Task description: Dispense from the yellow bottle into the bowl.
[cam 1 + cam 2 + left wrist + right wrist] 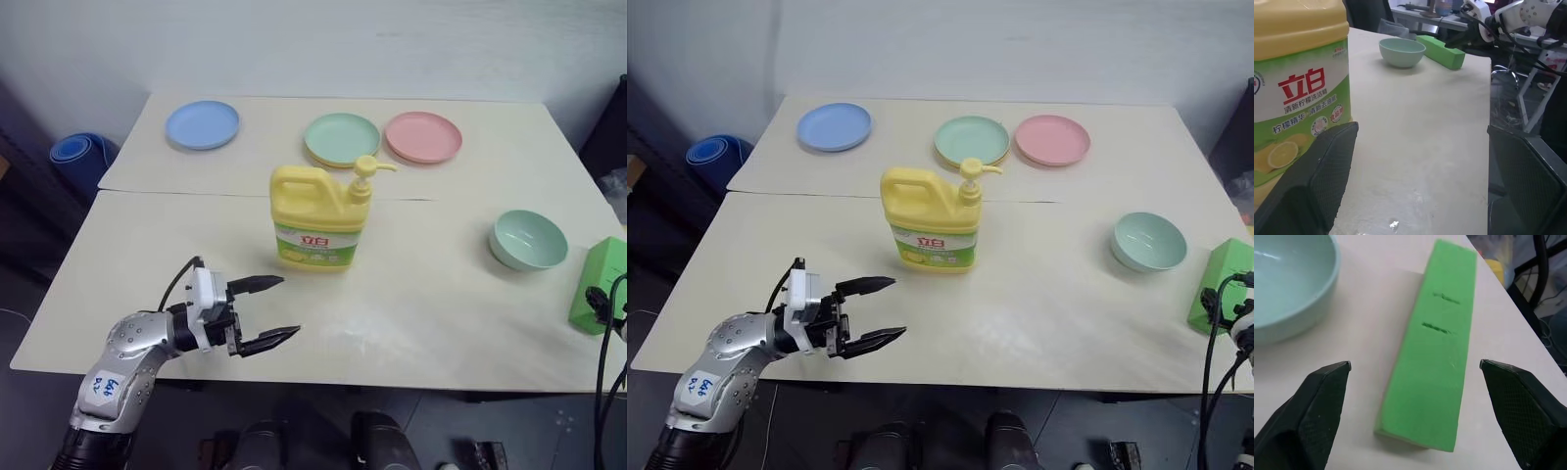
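Standing on a pale table (411,323) that gives both arms open working room, everything runs from largest to smallest below.

Yellow bottle (317,217): upright near the middle of the table, label toward the robot, pump spout turned to the robot's right — probably so it can be pressed from above once the bowl sits under it. Nothing grips it.

Plates: a blue plate (203,124), a green plate (342,138) and a pink plate (423,136) lie along the far edge, well apart from the work, likely just bystanders.

Green box (1437,350): flat at the right edge of the table, just beside the bowl; not part of the job.

Bowl (528,239): empty, upright, well to the right of the bottle — too far from the spout, so I judge it must be brought closer first, or the bottle carried to it.

Left gripper (270,312): fingers spread wide, empty, level, just short of the bottle's front-left side, seemingly lined up to steady or take it.

Right gripper (1415,369): fingers released wide, holding nothing, poised over the box near the bowl.
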Robot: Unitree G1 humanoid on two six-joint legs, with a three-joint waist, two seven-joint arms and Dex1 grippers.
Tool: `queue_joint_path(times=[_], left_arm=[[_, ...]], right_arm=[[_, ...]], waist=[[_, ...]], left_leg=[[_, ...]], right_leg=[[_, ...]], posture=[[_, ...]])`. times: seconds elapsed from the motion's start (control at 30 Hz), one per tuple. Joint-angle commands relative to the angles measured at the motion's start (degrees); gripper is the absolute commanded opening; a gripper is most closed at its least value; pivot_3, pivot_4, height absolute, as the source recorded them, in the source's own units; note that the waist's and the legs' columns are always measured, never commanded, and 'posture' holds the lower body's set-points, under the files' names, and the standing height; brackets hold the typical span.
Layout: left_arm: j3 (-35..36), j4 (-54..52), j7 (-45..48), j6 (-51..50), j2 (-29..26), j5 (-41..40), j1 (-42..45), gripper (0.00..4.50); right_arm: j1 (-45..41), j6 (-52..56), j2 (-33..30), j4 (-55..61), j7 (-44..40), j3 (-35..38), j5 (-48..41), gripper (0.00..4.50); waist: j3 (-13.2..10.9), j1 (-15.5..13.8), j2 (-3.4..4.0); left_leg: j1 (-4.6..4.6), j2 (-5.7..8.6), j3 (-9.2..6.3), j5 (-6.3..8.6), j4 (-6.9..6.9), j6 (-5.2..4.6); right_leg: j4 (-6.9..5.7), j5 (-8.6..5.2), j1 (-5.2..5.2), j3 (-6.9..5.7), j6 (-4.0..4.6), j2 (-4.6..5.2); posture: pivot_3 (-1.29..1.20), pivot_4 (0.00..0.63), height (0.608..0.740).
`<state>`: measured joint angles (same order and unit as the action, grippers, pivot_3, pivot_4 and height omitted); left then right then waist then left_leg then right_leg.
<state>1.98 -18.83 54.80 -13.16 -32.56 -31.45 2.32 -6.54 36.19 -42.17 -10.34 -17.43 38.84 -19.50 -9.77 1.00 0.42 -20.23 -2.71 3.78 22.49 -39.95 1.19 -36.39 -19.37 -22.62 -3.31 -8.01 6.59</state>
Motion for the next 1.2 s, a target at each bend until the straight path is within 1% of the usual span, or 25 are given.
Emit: queue_joint_path(times=[0.03,0.1,0.17,0.27,0.3,0.4,0.43,0.5,0.6,0.67,0.8,0.93,1.03,1.2], left_arm=[[0.94,-2.21,-0.17,-0.15,0.01,-1.23,0.34,4.5],[0.71,-2.25,-0.03,-0.3,-0.02,-1.17,0.47,4.5],[0.52,-2.25,0.06,-0.45,-0.04,-1.06,0.72,4.5],[0.55,-2.4,-0.08,-1.31,-0.04,-1.49,1.84,4.5],[0.76,-2.59,-0.52,-2.0,0.19,-2.12,2.46,4.5],[1.46,-3.14,-2.64,-4.26,1.34,-4.07,5.28,4.5],[1.47,-3.27,-3.0,-4.62,1.52,-4.23,5.76,4.5],[1.35,-3.66,-3.38,-5.18,1.58,-4.31,6.05,4.5],[1.57,-4.73,-4.33,-6.14,1.82,-5.04,5.67,4.5],[1.8,-5.44,-4.75,-6.41,1.85,-5.14,5.04,4.5],[2.08,-6.3,-5.53,-6.8,1.84,-5.38,4.3,4.5],[1.67,-6.91,-6.0,-7.05,2.08,-5.43,4.1,4.5],[1.66,-6.99,-6.12,-7.2,2.28,-5.32,4.29,4.5],[1.94,-7.15,-6.39,-7.3,2.37,-5.2,4.22,4.5]], right_arm=[[0.52,-4.58,0.73,8.68,-5.89,-0.25,-3.72,4.47],[1.33,-8.03,1.09,11.97,-11.88,-3.74,-4.98,4.47],[1.86,-10.29,0.22,11.99,-15.83,-7.43,-3.88,4.47],[0.46,-12.57,-2.79,6.55,-18.97,-13.31,0.31,4.47],[-0.6,-11.73,-3.46,4.57,-19.36,-14.64,0.83,4.47],[-5.77,-14.94,-4.73,-3.69,-19.28,-21.52,6.63,4.47],[-7.54,-16.1,-4.46,-5.85,-19.07,-22.67,7.56,4.47],[-10.9,-17.02,-3.55,-9.96,-18.48,-23.94,8.44,4.47],[-16.31,-20.54,-1.98,-17.6,-16.1,-23.89,9.16,4.47],[-18.63,-23.37,-2.09,-21.53,-16.56,-25.34,10.69,4.47],[-21.91,-25.49,-2.03,-26.65,-19.39,-27.58,11.76,4.47],[-27.66,-27.34,-1.5,-35.24,-20.11,-29.37,12.89,4.47],[-31.12,-30.05,-1.3,-40.55,-20.34,-30.16,13.9,3.85],[-33.68,-31.9,-1.04,-45.31,-21.35,-30.7,14.57,2.2]], waist=[[0.0,-0.01,0.0],[0.0,-0.03,0.0],[0.0,0.02,0.0],[0.0,-0.29,0.0],[0.0,-0.66,-0.01],[-0.01,-0.89,-0.01],[-0.01,-0.78,-0.01],[0.0,-0.65,0.0],[0.0,-0.33,0.0],[0.0,-0.05,0.0],[0.0,0.13,0.0],[0.0,0.68,0.0],[0.0,0.8,0.0],[-0.01,0.71,0.0]], left_leg=[[0.0,0.0,0.0,0.0,0.0,0.0],[0.0,-0.01,-0.01,0.0,0.0,0.0],[0.02,-0.01,-0.01,0.0,0.0,0.0],[0.02,-0.01,-0.01,0.0,-0.01,0.0],[0.01,0.01,-0.03,0.0,-0.03,0.0],[0.0,0.02,-0.03,0.0,-0.1,-0.02],[-0.01,0.02,-0.03,0.0,-0.12,-0.02],[0.0,0.01,-0.03,0.0,-0.1,-0.02],[0.0,-0.02,-0.07,0.0,-0.07,-0.02],[-0.03,-0.02,-0.07,0.0,-0.06,-0.02],[-0.05,-0.02,-0.13,0.0,-0.08,-0.02],[-0.07,-0.02,-0.14,0.0,-0.08,-0.02],[-0.07,-0.04,-0.14,-0.01,-0.08,-0.01],[-0.07,-0.05,-0.16,-0.01,-0.09,-0.01]], right_leg=[[0.0,0.0,0.0,0.0,0.0,0.0],[0.01,0.0,0.01,0.0,0.0,-0.02],[0.02,0.0,0.01,-0.01,-0.01,-0.02],[0.03,0.01,0.04,-0.03,-0.01,-0.01],[0.03,0.01,0.05,-0.03,-0.02,0.0],[0.09,0.04,0.09,-0.04,-0.08,0.01],[0.13,0.05,0.1,-0.04,-0.09,0.01],[0.15,0.06,0.1,-0.05,-0.1,-0.01],[0.13,0.05,0.08,-0.15,-0.1,-0.02],[0.18,0.05,0.08,-0.16,-0.1,-0.01],[0.18,0.06,0.1,-0.22,-0.1,0.0],[0.2,0.06,0.11,-0.22,-0.1,0.01],[0.21,0.06,0.11,-0.23,-0.1,0.0],[0.2,0.06,0.12,-0.24,-0.1,0.01]], posture=[[0.0,0.15,0.74],[0.0,0.15,0.74],[0.0,0.15,0.74],[0.0,0.15,0.74],[0.0,0.15,0.74],[0.0,0.15,0.74],[0.0,0.15,0.74],[0.0,0.15,0.74],[0.0,0.15,0.74],[0.0,0.15,0.74],[0.0,0.15,0.74],[0.0,0.15,0.74],[0.0,0.15,0.74],[0.0,0.15,0.74]])
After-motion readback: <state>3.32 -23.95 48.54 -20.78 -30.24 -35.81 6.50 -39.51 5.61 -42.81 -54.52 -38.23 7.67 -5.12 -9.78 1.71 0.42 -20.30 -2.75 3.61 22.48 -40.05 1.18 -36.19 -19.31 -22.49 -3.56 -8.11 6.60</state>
